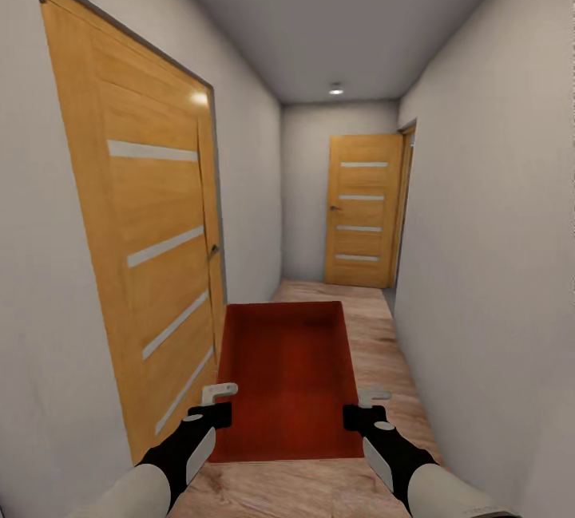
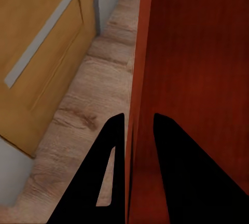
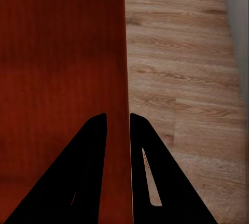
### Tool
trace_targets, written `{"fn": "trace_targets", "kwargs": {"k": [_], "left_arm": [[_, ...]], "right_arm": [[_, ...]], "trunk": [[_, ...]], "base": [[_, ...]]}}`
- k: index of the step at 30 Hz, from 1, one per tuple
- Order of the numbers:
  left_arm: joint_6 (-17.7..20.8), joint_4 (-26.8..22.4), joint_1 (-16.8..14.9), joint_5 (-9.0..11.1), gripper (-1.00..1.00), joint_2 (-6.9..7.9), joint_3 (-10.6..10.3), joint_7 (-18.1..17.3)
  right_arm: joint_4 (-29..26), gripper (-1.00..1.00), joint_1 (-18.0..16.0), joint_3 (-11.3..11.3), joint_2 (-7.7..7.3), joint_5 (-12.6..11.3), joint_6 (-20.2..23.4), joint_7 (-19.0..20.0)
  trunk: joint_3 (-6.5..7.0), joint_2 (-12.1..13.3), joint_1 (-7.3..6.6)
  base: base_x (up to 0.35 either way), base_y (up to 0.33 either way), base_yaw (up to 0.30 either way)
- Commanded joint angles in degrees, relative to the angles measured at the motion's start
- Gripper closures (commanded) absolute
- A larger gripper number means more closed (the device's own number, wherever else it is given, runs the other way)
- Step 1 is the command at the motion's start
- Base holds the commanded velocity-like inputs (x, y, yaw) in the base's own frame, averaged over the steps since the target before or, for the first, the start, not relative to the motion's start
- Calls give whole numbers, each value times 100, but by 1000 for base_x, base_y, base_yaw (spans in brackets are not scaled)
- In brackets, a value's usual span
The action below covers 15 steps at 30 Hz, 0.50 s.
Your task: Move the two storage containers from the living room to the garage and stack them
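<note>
Two arms reach forward, level and parallel, carrying an orange-red bin (image 1: 287, 378) between them above the wood-plank floor (image 1: 375, 326) of a narrow hallway. The left claw (image 2: 137, 130) pinches the bin's left wall; the right claw (image 3: 118, 125) pinches its right wall. A wooden door (image 1: 136, 247) stands just left.

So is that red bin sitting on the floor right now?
No, the storage container is held up above the wood floor by both grippers, left and right, each pinching a side wall.
</note>
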Motion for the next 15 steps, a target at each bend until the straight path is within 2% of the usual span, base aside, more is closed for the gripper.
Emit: {"fn": "trace_targets", "kwargs": {"k": [1, 15], "left_arm": [[-148, -63, -5, -69, 100, 112, 97, 160], [-148, -62, -3, -69, 100, 112, 97, 160]], "right_arm": [[22, 100, 0, -14, -14, -55, -22, -47], [22, 100, 0, -14, -14, -55, -22, -47]], "trunk": [[0, -4, 5], [35, -4, 5]], "base": [[322, 97, -237], [322, 97, -230]]}}
